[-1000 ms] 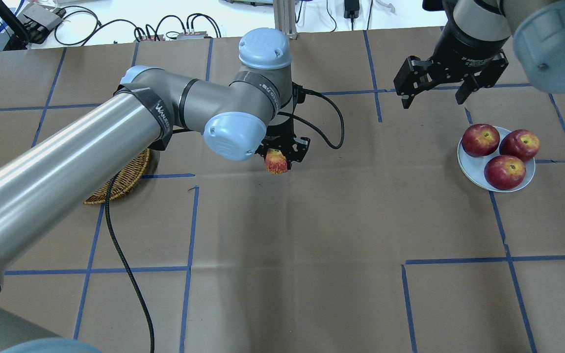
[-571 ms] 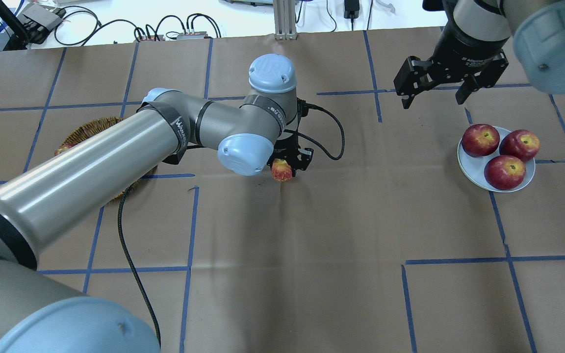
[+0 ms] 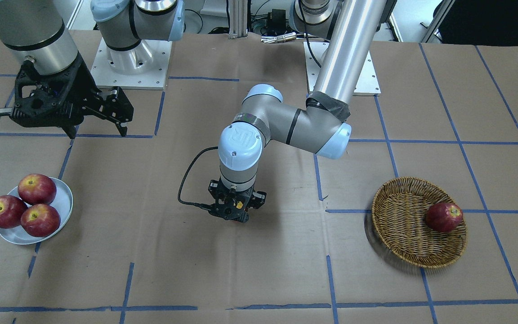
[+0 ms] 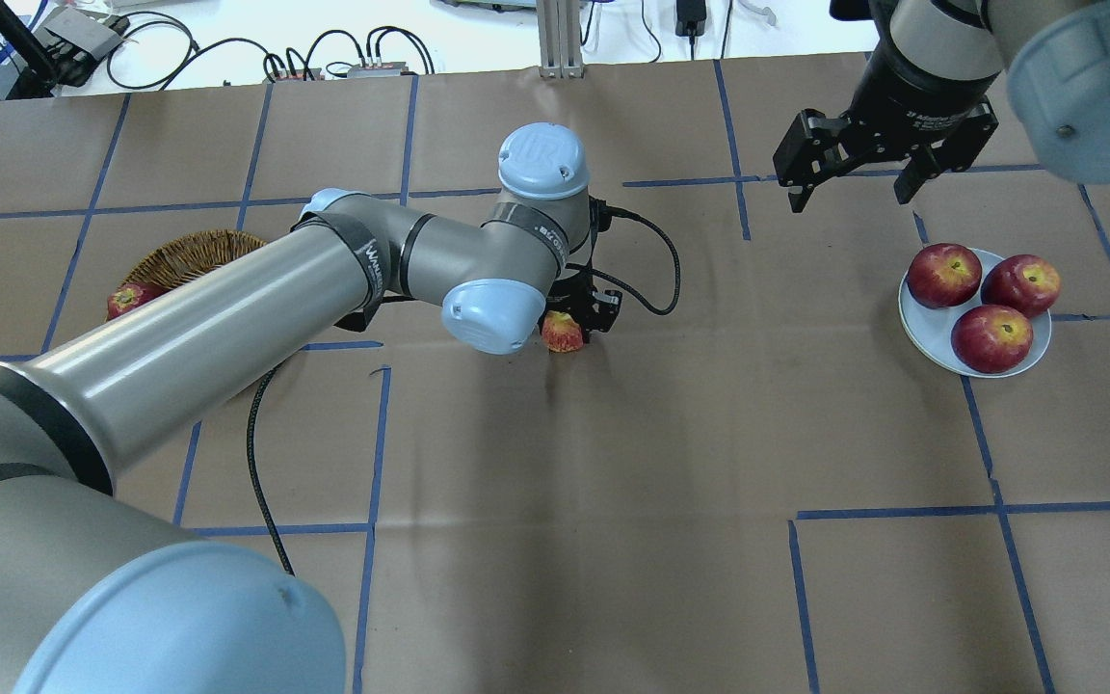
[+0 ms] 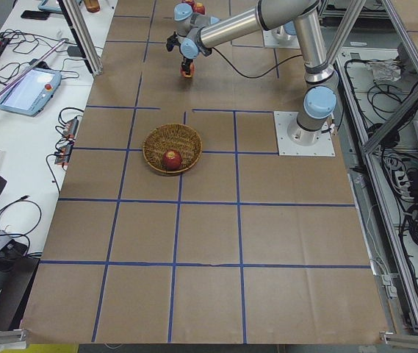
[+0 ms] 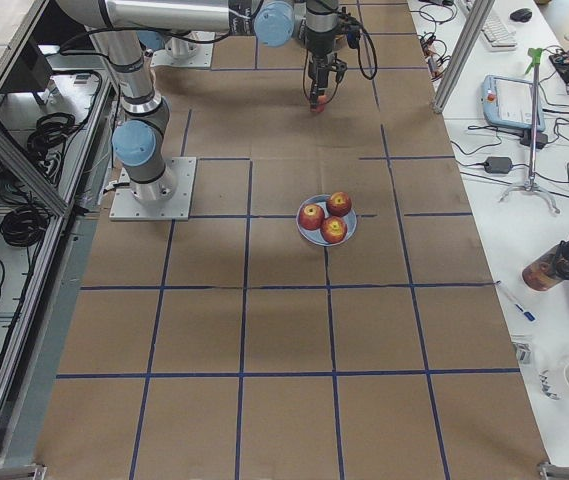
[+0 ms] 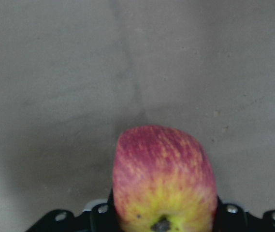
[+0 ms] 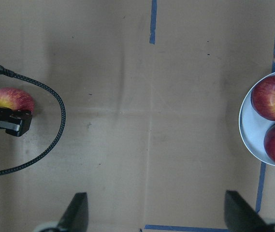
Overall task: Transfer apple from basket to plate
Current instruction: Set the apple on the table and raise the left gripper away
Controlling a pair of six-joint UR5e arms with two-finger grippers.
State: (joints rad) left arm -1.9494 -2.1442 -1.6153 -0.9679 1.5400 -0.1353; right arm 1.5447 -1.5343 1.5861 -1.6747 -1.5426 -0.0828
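Left gripper: fingers clamped on the apple, low over mid-desk, between the basket and the plate; contact with the desk cannot be told. Right gripper: fingers apart, holding nothing, near the plate.

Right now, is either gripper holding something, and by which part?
The left gripper holds the apple, apparently across its sides; the finger contacts are hidden. The right gripper is open, empty.

Mid-table: apple in left pincer, between basket and plate.
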